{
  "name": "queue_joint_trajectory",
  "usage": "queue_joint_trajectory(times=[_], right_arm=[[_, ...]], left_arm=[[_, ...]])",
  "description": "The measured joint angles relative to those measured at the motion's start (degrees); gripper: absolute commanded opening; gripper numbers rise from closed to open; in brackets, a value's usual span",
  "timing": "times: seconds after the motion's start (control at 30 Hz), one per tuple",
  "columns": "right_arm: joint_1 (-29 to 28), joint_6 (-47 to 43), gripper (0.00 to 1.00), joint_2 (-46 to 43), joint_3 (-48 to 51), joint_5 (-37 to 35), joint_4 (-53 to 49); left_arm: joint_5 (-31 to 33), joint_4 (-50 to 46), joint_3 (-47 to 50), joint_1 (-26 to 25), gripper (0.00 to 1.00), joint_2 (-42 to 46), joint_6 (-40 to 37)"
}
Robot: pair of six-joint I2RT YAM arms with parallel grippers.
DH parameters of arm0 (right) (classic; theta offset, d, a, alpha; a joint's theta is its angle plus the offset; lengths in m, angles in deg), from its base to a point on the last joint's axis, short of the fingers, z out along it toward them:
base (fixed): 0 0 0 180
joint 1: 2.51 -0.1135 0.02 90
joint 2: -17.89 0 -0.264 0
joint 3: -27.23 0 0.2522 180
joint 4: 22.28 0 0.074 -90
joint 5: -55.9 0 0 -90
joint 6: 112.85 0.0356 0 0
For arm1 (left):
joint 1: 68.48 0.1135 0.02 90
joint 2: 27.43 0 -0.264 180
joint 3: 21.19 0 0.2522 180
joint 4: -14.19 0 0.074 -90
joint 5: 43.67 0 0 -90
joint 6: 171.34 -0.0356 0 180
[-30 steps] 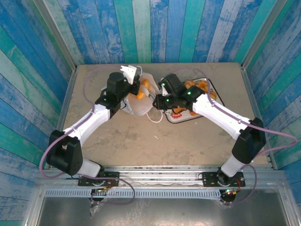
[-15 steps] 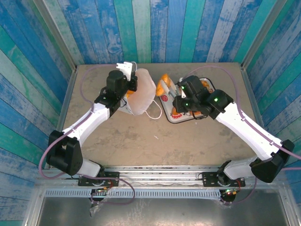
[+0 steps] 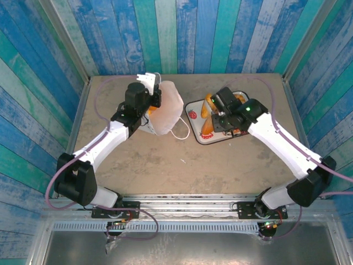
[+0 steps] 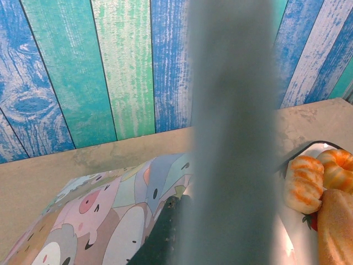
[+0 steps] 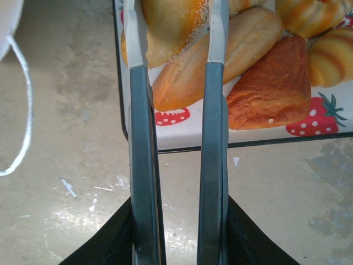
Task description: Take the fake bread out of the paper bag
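left claw: left gripper clenched on the far rim of the small white paper bag
bag: tilted on the tan table, cartoon-animal print on one side, thin white cord handle loose on the table
bread: glossy golden-brown toy bread pieces piled on the white square strawberry-print tray, just right of the bag
right claw: right gripper over the tray's near left corner, fingers narrowly apart, long loaf and bun between them; gripped or let go, cannot tell
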State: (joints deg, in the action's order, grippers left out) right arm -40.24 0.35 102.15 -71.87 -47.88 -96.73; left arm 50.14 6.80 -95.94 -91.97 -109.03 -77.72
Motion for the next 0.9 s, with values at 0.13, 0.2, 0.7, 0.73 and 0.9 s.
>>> queue_joint_trajectory(times=[0.13, 0.2, 0.7, 0.73, 0.9], right_arm=[[0.00, -2.14, 0.22, 5.22, -3.82, -2.23, -1.40], [0.00, -3.28, 0.22, 8.13, -6.25, -3.63, -2.19], [-0.02, -8.66, 0.24, 23.69, -19.41, -10.75, -7.67], [0.00, -8.94, 0.24, 24.33, -19.96, -11.15, -7.89], [-0.02, -10.49, 0.24, 28.39, -23.58, -13.94, -8.81]], left_arm=[[0.74, -0.55, 0.37, 0.00, 0.01, 0.79, -0.07], [1.46, -0.96, 0.50, 0.00, 0.01, 1.27, -0.09], [2.93, -1.79, 1.07, 0.02, 0.01, 3.43, -0.13], [2.91, -1.79, 1.07, 0.02, 0.01, 3.43, -0.13], [2.86, -1.79, 1.07, 0.02, 0.01, 3.43, -0.15]])
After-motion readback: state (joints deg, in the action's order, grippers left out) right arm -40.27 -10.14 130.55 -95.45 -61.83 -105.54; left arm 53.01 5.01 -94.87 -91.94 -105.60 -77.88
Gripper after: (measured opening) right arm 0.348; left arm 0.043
